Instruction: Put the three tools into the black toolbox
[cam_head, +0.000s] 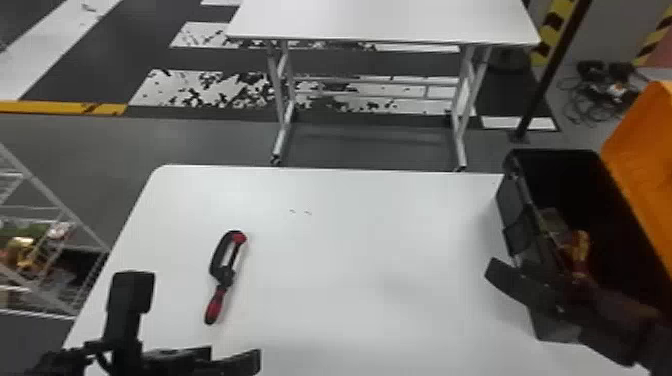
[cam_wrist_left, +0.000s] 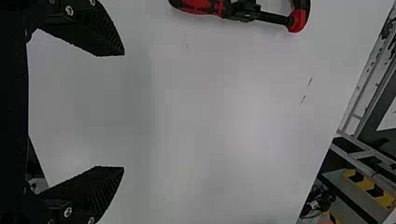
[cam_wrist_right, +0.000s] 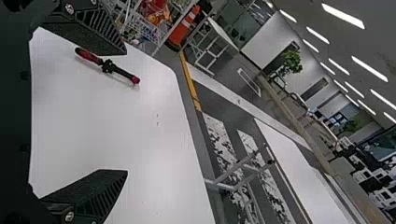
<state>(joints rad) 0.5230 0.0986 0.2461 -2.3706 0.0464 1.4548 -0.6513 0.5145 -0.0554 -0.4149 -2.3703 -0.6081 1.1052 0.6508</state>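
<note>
One red-and-black clamp (cam_head: 226, 276) is lying on the desk (cam_head: 360, 260), near and beyond the left tool (cam_wrist_left: 124, 111). That tool and the right tool (cam_wrist_right: 126, 112) are both holding their fingers spread, pinching nothing. The clamp is looking stiff and fairly heavy, its frame (cam_head: 218, 256) probably outweighing the handle (cam_head: 215, 306), so gripping the handle's end is risking a tilt. I'm favouring the middle, where handle and frame are meeting; the bar (cam_wrist_left: 273, 18) is likely proving slippery. The black toolbox (cam_head: 511, 205) is sitting beside the right tool.
</note>
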